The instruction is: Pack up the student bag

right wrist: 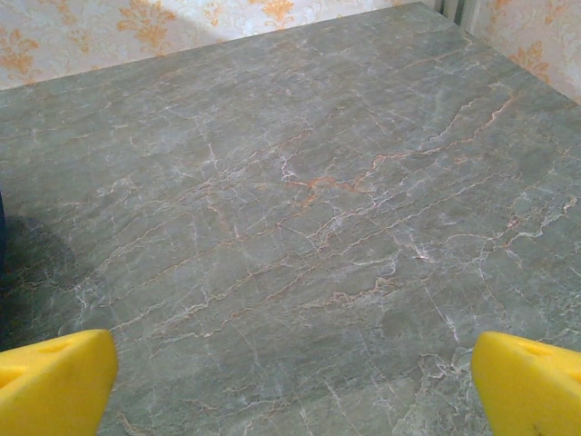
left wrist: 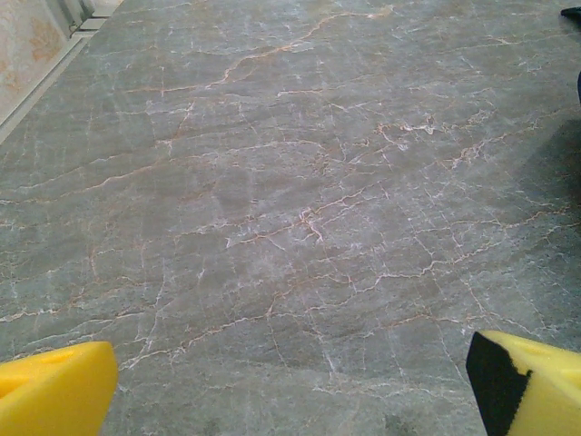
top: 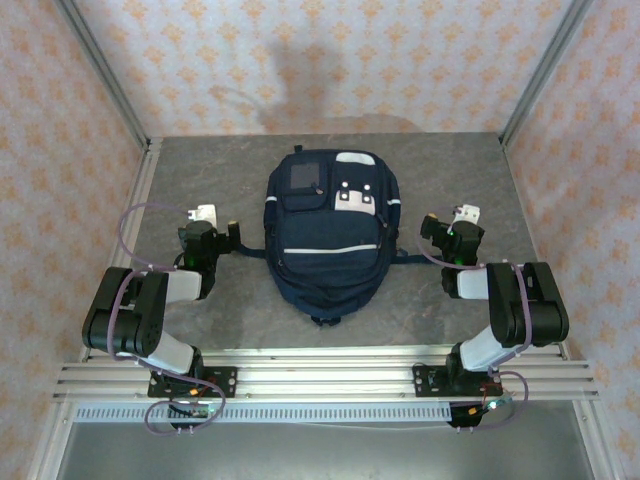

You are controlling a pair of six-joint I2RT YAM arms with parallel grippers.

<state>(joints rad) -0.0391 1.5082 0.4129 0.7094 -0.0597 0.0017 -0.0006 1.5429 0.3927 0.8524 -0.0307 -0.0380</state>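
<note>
The student bag is a large navy backpack lying flat in the middle of the table, front pocket up, with grey stripes and white patches near its far end. Its zips look closed. My left gripper hovers just left of the bag, and my right gripper just right of it; neither touches it. In the left wrist view the left gripper is open, its yellow fingers wide apart over bare table. The right gripper is likewise open, with nothing between its yellow fingers.
The grey marbled table is walled by patterned panels and metal posts at the back and sides. Short straps stick out from the bag's sides toward each gripper. An aluminium rail carries the arm bases at the near edge.
</note>
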